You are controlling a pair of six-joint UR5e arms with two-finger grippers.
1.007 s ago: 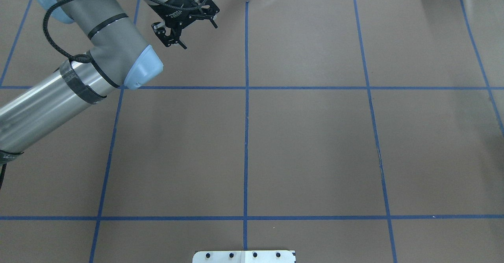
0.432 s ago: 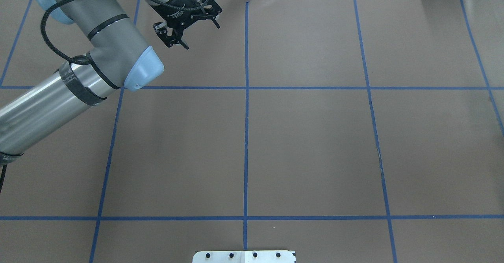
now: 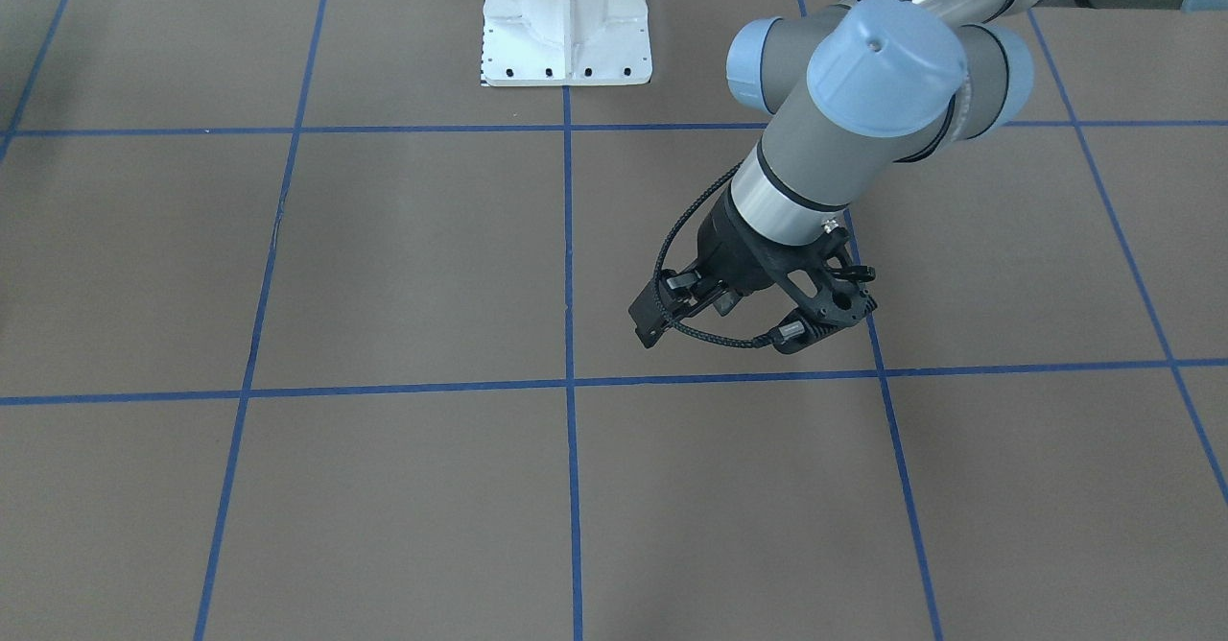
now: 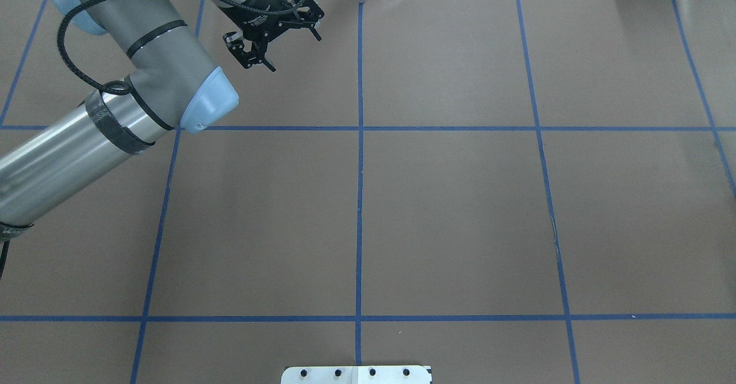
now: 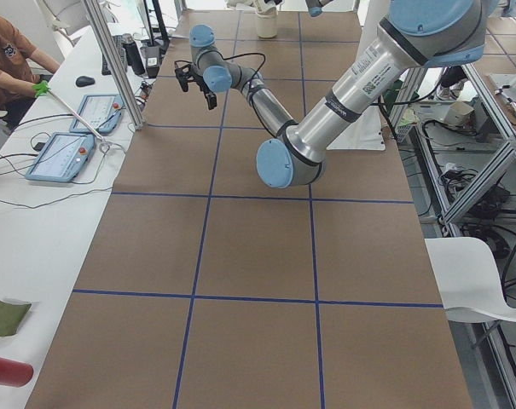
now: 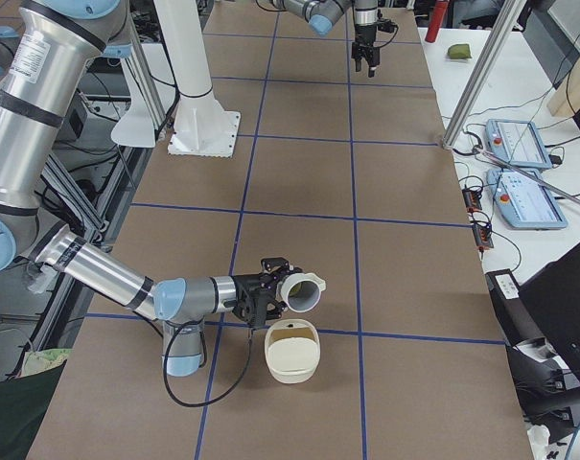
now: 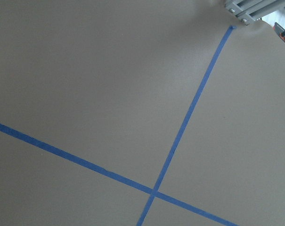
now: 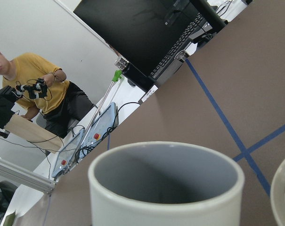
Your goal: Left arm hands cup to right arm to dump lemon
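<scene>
- Over the far left stretch of the table (image 4: 448, 211), the left arm (image 4: 155, 45) is reaching forward, its wrist bent downward above the brown cover.
- The left gripper (image 3: 721, 332) is hanging clear of the surface with its fingers spread wide and nothing between them; a black braided cable is looping under it.
- Its wrist camera is looking at bare brown cover and a crossing of blue tape lines (image 7: 154, 192).
- At the table's other end, the right arm (image 6: 98, 273) is stretching low across the cover, seen mainly from the right side view.
- The cup (image 6: 306, 293) is sitting at the tip of the right gripper (image 6: 275, 290), tipped over onto its side so that its mouth is pointing toward the right end of the table.
- How tightly the right gripper's fingers are closing on the cup cannot be told from that side view.
- From the right wrist camera, the cup's rim and grey inside are filling the lower foreground.
- A cream bowl (image 6: 294, 376) is standing on the table near the tipped cup, just beside a blue tape line.
- Whether the lemon is lying in that bowl cannot be told; its inside is too small to read.
- Between the arms, the white base mount (image 3: 566, 22) is standing at the robot's edge of the table.
- Beyond the table, a person in a yellow shirt (image 8: 36, 75) is sitting near a dark monitor (image 8: 147, 23), and two control pendants (image 6: 520, 144) are lying on the white bench.
</scene>
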